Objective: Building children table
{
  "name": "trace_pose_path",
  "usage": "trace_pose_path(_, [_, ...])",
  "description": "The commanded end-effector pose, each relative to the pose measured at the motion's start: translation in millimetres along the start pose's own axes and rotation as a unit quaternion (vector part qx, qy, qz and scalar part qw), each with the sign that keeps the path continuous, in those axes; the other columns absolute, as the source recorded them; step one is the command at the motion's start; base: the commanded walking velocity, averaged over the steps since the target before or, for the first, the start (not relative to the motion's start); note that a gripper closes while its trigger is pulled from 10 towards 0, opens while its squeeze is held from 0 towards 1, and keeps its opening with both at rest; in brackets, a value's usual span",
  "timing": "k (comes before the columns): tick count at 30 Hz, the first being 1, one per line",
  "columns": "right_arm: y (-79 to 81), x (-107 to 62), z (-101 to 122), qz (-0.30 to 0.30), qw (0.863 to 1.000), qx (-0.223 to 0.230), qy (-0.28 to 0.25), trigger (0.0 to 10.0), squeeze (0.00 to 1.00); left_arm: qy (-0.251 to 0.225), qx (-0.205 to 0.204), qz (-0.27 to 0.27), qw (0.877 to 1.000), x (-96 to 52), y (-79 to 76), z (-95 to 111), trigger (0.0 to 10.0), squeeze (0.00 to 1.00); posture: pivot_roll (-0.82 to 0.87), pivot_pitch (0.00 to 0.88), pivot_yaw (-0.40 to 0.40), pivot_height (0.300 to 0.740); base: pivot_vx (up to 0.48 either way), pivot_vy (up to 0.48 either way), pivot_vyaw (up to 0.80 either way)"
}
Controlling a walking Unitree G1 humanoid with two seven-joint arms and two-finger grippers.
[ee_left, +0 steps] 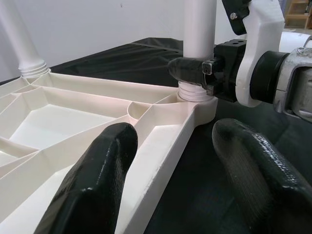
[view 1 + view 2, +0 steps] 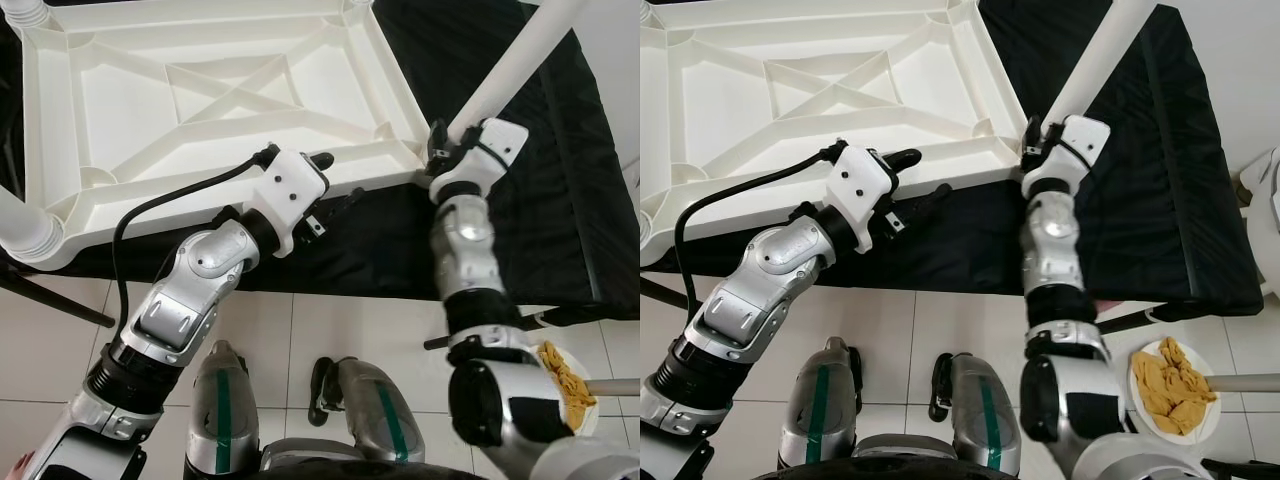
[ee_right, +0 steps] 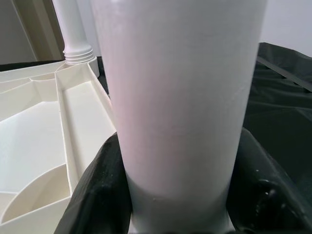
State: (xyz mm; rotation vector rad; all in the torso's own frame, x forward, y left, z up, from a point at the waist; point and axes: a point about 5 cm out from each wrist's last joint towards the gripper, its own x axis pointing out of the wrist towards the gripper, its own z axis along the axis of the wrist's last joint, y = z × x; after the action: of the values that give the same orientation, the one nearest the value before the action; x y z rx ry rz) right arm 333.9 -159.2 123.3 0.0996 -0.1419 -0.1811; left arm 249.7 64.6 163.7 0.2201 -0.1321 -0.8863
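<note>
A white plastic table top (image 2: 200,90) lies upside down on a black cloth, its ribbed underside facing up. A white leg (image 2: 510,70) stands in the socket at its near right corner. My right gripper (image 2: 445,140) is shut on that leg (image 3: 180,97) just above the threaded base, with black fingers (image 3: 102,190) on both sides. My left gripper (image 2: 335,180) is open at the near rim (image 1: 161,161), one finger (image 1: 92,180) over the inside and the other outside above the cloth. Other white legs (image 2: 25,225) stand at the left corners.
The black cloth (image 2: 560,200) covers a low surface reaching far to the right. A round white base with a crumpled yellow cloth on it sits on the tiled floor at the near right. A dark slanted support bar (image 2: 50,295) runs below the cloth at the left.
</note>
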Motion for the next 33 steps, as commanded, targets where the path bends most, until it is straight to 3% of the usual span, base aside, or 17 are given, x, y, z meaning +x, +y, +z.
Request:
trace_pose_path(1, [-0.3,-7.9,-15.7,-0.002,0.999,-0.013,0.037,0.0,0.0,-0.003,0.006,-0.039,0.999,2.3,-6.0,0.7,10.0,0.0,0.13,0.02,-0.116,0.74,0.0,0.0,0.0])
trace_pose_path(5, [-3.6,-7.0,-14.3,-0.004,0.999,-0.019,0.038,0.0,0.0,-0.003,0.007,-0.039,0.999,2.3,-5.9,0.7,10.0,0.0,0.13,0.022,-0.116,0.74,0.0,0.0,0.0])
trace_pose_path(6, [-4.5,-6.9,-13.8,-0.002,0.999,-0.024,0.038,4.0,0.0,-0.003,0.007,-0.038,0.999,2.0,-5.7,0.7,10.0,0.0,0.13,0.022,-0.116,0.74,0.0,0.0,0.0])
trace_pose_path(8, [-4.5,-6.9,-13.8,-0.002,0.999,-0.024,0.038,4.0,0.0,-0.003,0.007,-0.038,0.999,2.0,-5.7,0.7,10.0,0.0,0.13,0.022,-0.116,0.74,0.0,0.0,0.0])
trace_pose_path(9, [-4.9,-7.7,-13.1,0.001,0.999,-0.029,0.037,10.0,0.0,-0.002,0.007,-0.037,0.999,1.3,-5.7,0.4,10.0,0.0,0.13,0.025,-0.114,0.74,0.0,0.0,0.0])
trace_pose_path(11, [-4.9,-7.7,-13.1,0.001,0.999,-0.029,0.037,10.0,0.0,-0.002,0.007,-0.037,0.999,1.3,-5.7,0.4,10.0,0.0,0.13,0.025,-0.114,0.74,0.0,0.0,0.0])
trace_pose_path(12, [-5.3,-8.5,-12.3,0.008,0.999,-0.03,0.034,10.0,1.0,-0.001,0.007,-0.036,0.999,0.7,-5.4,-0.1,10.0,0.0,0.13,0.025,-0.114,0.74,0.0,0.0,0.0])
trace_pose_path(17, [-10.0,-11.8,-5.0,0.022,0.999,-0.032,0.011,10.0,1.0,0.0,0.008,-0.029,1.0,0.4,-2.6,-0.1,10.0,0.0,0.12,0.041,-0.114,0.74,0.0,0.0,0.0])
trace_pose_path(18, [-10.6,-12.4,-3.0,0.026,0.999,-0.03,0.005,10.0,0.71,0.0,0.008,-0.027,1.0,0.5,-2.0,-0.1,10.0,0.0,0.12,0.041,-0.114,0.74,0.0,0.0,0.0])
trace_pose_path(19, [-11.4,-12.5,-0.5,0.032,0.999,-0.034,-0.003,10.0,0.71,0.0,0.009,-0.026,1.0,0.7,-1.4,0.0,10.0,0.0,0.11,0.046,-0.111,0.74,0.0,0.0,0.0])
trace_pose_path(20, [-11.8,-12.3,2.9,0.039,0.999,-0.033,-0.01,10.0,0.0,-0.001,0.009,-0.025,1.0,1.1,-0.7,0.2,10.0,0.0,0.11,0.047,-0.11,0.74,0.0,0.0,0.0])
trace_pose_path(26, [-12.2,-11.5,7.5,0.047,0.998,-0.036,-0.019,10.0,0.0,-0.002,0.009,-0.023,1.0,1.6,0.2,0.5,10.0,0.0,0.11,0.049,-0.11,0.74,0.0,0.0,0.0])
trace_pose_path(33, [-14.1,9.3,36.4,0.124,0.989,-0.033,-0.067,10.0,0.0,-0.003,0.01,-0.022,1.0,2.8,1.0,1.1,10.0,0.0,0.1,0.053,-0.107,0.74,0.0,0.0,0.0])
